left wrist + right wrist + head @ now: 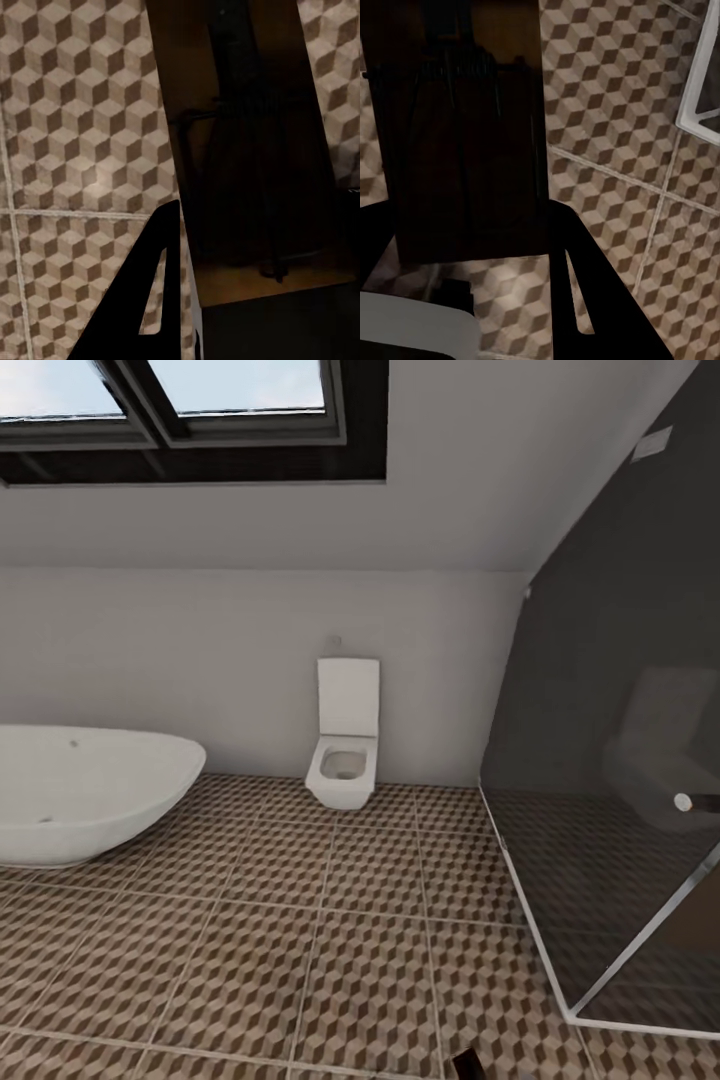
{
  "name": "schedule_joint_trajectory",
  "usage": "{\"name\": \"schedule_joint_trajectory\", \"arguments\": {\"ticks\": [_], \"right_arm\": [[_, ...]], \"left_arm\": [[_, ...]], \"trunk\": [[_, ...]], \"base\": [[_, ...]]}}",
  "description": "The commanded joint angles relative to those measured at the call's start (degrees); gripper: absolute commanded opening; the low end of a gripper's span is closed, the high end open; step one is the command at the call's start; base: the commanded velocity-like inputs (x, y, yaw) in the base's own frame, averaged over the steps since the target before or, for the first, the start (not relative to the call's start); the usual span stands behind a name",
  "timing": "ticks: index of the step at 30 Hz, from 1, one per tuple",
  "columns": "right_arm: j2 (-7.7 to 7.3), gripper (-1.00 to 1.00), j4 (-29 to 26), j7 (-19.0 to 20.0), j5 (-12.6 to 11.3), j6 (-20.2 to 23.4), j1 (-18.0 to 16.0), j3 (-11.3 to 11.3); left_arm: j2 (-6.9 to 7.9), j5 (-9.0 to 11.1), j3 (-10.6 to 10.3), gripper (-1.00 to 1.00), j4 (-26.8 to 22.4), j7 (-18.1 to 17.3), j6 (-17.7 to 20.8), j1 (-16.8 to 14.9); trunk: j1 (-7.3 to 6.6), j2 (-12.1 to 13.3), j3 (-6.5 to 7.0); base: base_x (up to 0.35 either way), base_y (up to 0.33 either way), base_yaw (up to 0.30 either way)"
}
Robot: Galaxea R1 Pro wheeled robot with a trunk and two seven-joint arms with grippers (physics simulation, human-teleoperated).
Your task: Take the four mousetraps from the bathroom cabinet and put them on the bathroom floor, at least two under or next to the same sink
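Nearest, each wrist view: a mousetrap gripped in the left pincer, another trap gripped in the right pincer, both above the floor. Farther: tub left, shower glass right, toilet at the far wall.

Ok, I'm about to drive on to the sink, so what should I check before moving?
1. Left pincer clamping the dark-brown flat wooden mousetrap: ok.
2. Right pincer clamping the second dark-brown mousetrap: ok.
3. Room ahead before the white oval bathtub and white square toilet: ok.
4. Clearance beside the dark glass shower screen at right: cannot tell.
5. Way to the white wall-hung sink: cannot tell.
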Motion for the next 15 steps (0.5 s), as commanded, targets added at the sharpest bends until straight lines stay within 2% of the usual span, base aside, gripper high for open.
{"name": "schedule_joint_trajectory", "arguments": {"ticks": [1, 5, 15], "right_arm": [[0.03, -1.0, 0.13, -0.17, 0.0, -0.2, -0.06, 0.23], [0.03, -1.0, 0.13, -0.17, -0.01, -0.21, -0.06, 0.23], [0.03, -1.0, 0.14, -0.17, -0.01, -0.22, -0.06, 0.23]], "left_arm": [[-0.03, 0.32, -0.45, -1.0, 0.2, 0.03, -0.34, -0.07], [-0.03, 0.32, -0.45, -1.0, 0.2, 0.03, -0.34, -0.08], [-0.03, 0.32, -0.45, -1.0, 0.2, 0.03, -0.34, -0.1]], "trunk": [[0.03, -0.05, -0.07], [0.03, -0.05, 0.0], [0.03, -0.05, 0.4]], "base": [[0.254, 0.185, -0.064], [0.255, 0.185, -0.196], [0.256, 0.185, -0.265]]}}
